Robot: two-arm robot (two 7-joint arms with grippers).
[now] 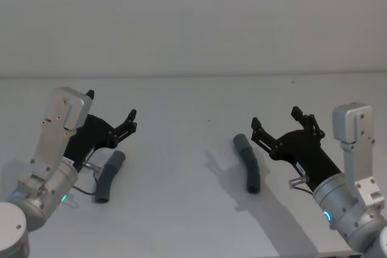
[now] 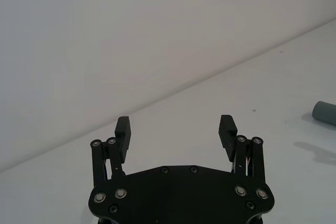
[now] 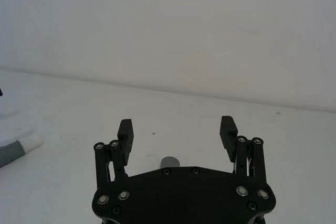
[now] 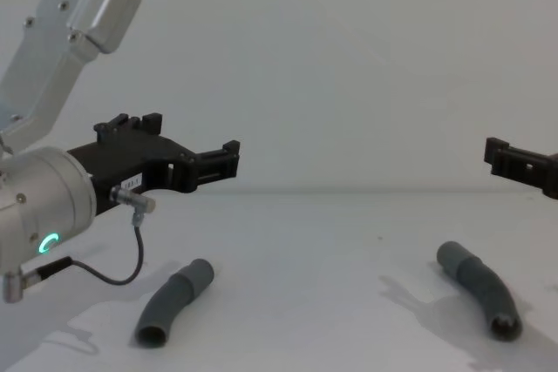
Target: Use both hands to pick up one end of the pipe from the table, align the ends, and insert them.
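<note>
Two pipe pieces (image 1: 110,176) (image 1: 249,164), one below each gripper (image 1: 111,106) (image 1: 276,117)

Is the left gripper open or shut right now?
Open. The left gripper has its fingers spread wide apart, with nothing between them.

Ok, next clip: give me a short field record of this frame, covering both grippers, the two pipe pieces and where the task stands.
left gripper: open, empty, raised off the table near the left pipe piece
right gripper: open, empty, raised off the table near the right pipe piece
pipe layout: both pieces lie flat on the table, well apart, not joined
task status: neither piece picked up yet
</note>
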